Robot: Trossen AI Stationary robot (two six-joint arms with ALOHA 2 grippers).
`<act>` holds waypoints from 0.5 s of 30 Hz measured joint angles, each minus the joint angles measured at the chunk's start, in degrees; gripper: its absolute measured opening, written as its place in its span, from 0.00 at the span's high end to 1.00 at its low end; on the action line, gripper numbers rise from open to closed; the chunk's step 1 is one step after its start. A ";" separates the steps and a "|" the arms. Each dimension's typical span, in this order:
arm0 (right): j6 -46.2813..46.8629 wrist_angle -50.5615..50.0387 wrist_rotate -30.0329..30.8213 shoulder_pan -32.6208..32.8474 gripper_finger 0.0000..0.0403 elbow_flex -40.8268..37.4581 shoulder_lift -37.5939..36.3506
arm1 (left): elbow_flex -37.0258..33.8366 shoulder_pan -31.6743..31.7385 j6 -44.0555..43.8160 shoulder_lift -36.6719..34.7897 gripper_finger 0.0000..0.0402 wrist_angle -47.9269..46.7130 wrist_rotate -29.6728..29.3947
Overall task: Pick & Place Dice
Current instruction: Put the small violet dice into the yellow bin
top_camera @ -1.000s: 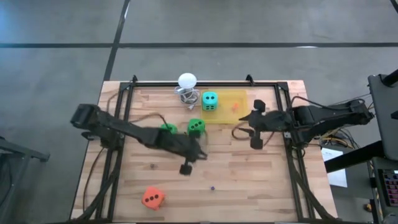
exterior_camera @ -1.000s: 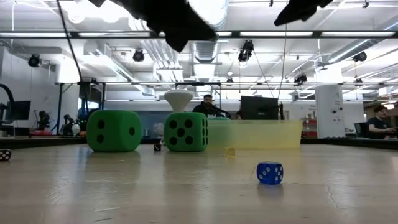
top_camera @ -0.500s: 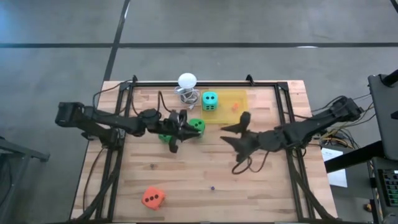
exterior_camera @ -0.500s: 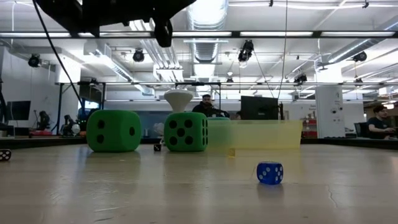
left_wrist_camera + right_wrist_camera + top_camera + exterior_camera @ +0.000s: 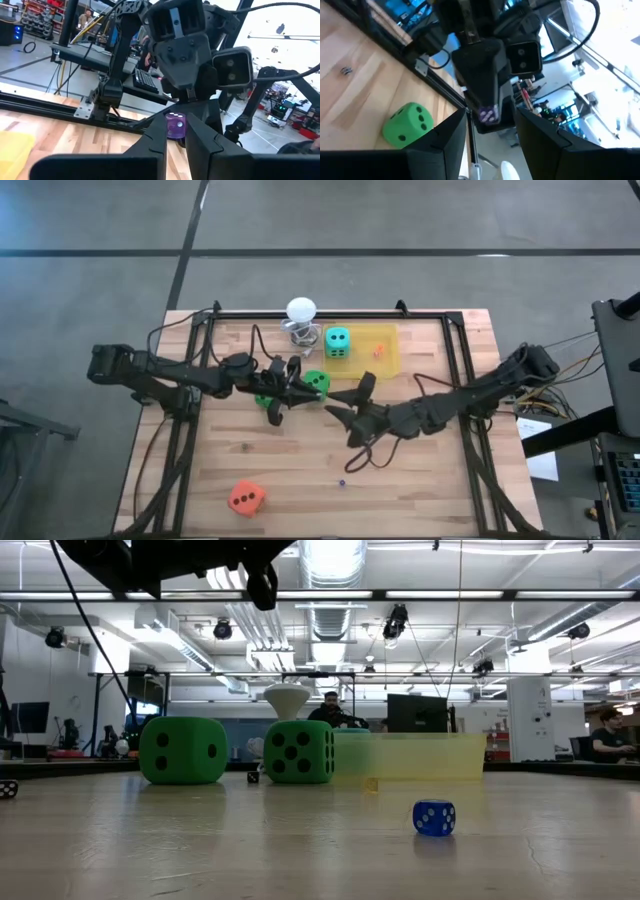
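My left gripper hovers over the table's middle beside the two bright green dice and is shut on a small purple die. My right gripper faces it from the right, open and holding nothing. In the right wrist view, the same purple die sits ahead of my open right fingers. The teal die rests on a yellow tray. The orange-red die lies near the table's near edge. Both green dice stand on the table. My left gripper pinches the small purple die between its two fingers, at their free ends. The fingers lie about level, pointing toward the table's right. The die is lifted clear of the table.
A white ball on a wire stand stands at the far edge beside the tray. A small blue die lies on the wood toward the near edge. Black frame rails run along the table's sides. People sit in the room behind.
My left gripper moved from the table's middle toward the far edge, up to the green dice, then stayed there. My right gripper travelled from the right side leftward and nearer, up to the left gripper.
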 joint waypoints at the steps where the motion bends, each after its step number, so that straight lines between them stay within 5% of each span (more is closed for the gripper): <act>1: 0.39 0.17 0.00 -0.02 0.59 0.54 0.48 | 0.00 0.00 0.02 0.00 0.90 0.02 0.00; 15: 0.29 -0.62 -0.32 -0.77 0.59 3.98 3.74 | 0.24 0.00 -0.05 0.00 0.90 -0.01 0.65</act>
